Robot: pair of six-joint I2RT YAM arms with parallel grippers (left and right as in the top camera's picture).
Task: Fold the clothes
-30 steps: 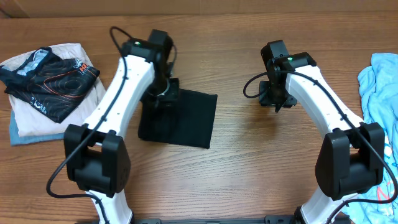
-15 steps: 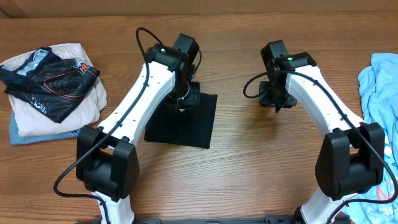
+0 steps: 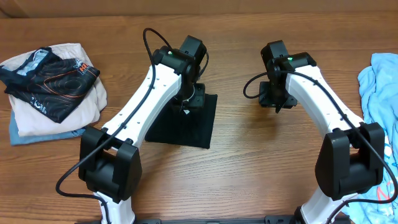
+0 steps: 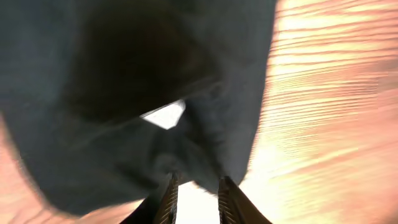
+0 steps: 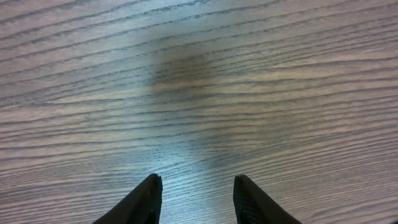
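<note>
- The black T-shirt (image 3: pixel 194 127) lies folded into a flat rectangle on the wooden table (image 3: pixel 249 165), a little left of the middle.
- The left gripper (image 3: pixel 188 103) sits over the shirt's far edge, with the arm crossing the shirt's left part.
- In the left wrist view, dark cloth (image 4: pixel 124 93) fills most of the frame and lies on the table well below the fingertips (image 4: pixel 169 194).
- The left fingers stand slightly apart with a bright gap between them. They do not pinch the cloth.
- The right gripper (image 3: pixel 277 102) hangs over bare wood, well apart from the shirt.
- Its fingers (image 5: pixel 146 199) are spread with nothing between them.
- A black patterned garment (image 3: pixel 53 81) lies on a pale garment (image 3: pixel 37 118) at the left edge.
- A light blue garment (image 3: pixel 379 87) lies at the right edge.
</note>
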